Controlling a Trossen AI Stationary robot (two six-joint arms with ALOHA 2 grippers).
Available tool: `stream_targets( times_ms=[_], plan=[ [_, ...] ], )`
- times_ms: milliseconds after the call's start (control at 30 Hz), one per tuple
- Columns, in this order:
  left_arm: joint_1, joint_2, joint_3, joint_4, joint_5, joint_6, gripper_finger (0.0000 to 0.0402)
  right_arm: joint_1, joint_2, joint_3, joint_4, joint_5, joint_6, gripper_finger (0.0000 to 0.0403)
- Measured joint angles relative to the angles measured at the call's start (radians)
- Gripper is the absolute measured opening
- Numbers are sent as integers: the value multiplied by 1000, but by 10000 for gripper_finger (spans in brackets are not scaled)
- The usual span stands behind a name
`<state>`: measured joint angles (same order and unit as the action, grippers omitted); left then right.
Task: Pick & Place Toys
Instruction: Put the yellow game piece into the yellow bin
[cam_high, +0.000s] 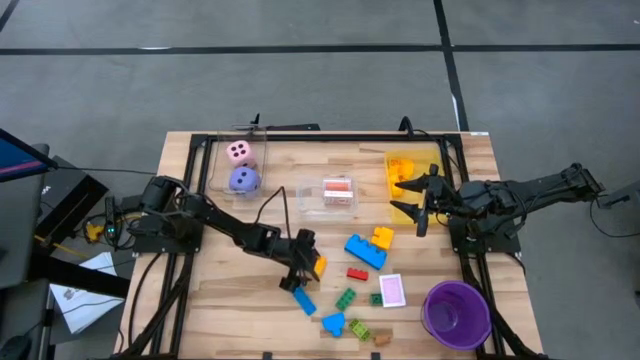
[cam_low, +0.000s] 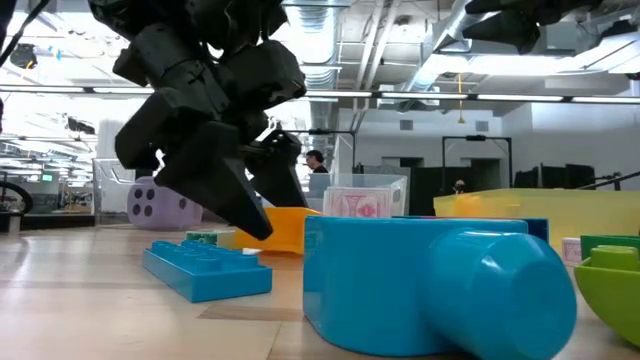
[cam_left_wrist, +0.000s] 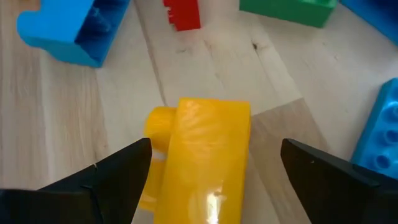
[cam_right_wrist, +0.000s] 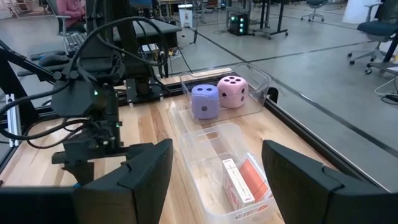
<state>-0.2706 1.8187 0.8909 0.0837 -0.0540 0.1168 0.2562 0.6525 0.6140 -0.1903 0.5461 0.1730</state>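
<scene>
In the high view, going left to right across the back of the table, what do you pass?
Pink die and purple die in one clear bin → clear bin of cards → yellow bin → right gripper, open and empty.

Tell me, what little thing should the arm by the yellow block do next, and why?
Probably close its fingers. The left gripper is open, with one finger on each side of the yellow brick, which lies on the wooden table between them and is not yet squeezed. Closing gently should grab it so it can be lifted.
</scene>
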Motion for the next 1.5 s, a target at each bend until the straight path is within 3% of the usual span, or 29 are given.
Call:
stream_targets(
  times_ms=[233, 500, 800, 1000, 1500],
  plan=[
    [-74, 0, 0, 50, -43, -24, 349, 0, 0, 0, -11, -7, 2, 240],
    [-85, 0, 0, 73, -81, 17, 357, 0, 0, 0, -11, -25, 3, 240],
    [-6, 0, -1, 1, -22, 25, 356, 0, 0, 0, -11, -25, 2, 240],
    [27, 0, -11, 2, 94, -2, 355, 0, 0, 0, -13, -26, 2, 240],
    [26, 0, -42, 61, 109, -47, 328, 0, 0, 0, -18, -26, 2, 240]
  ],
)
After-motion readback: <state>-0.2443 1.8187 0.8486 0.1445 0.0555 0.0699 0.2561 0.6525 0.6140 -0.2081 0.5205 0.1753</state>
